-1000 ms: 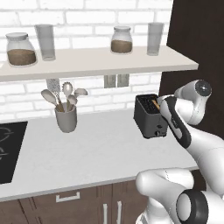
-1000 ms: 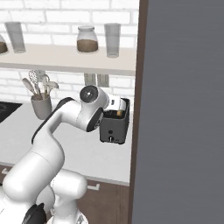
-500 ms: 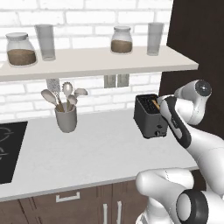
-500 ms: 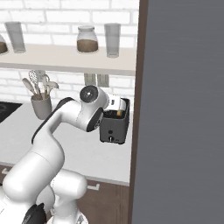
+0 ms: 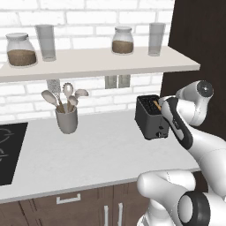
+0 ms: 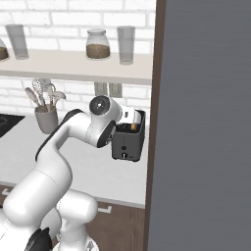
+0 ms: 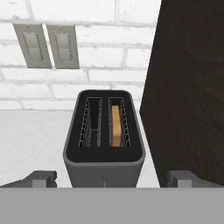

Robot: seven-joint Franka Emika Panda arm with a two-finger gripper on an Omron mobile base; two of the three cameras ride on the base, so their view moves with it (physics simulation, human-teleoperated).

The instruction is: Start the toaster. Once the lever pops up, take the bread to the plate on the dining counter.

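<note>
L to R: grey cylindrical utensil holder w/ pale spoons (image 5: 66,119) stands on the pale grey-white counter (image 5: 88,154). Small boxy dark grey toaster (image 7: 104,140) sits by the dark cabinet side panel (image 7: 192,87); golden-brown bread slice (image 7: 116,125) is in its right slot, prob. sunk low. Gripper (image 7: 109,179) spread wide, straddling the toaster's near end, holding nothing.

A glossy white arm (image 5: 207,152) of rounded segments, with dark joint rings and round grey end caps.
</note>
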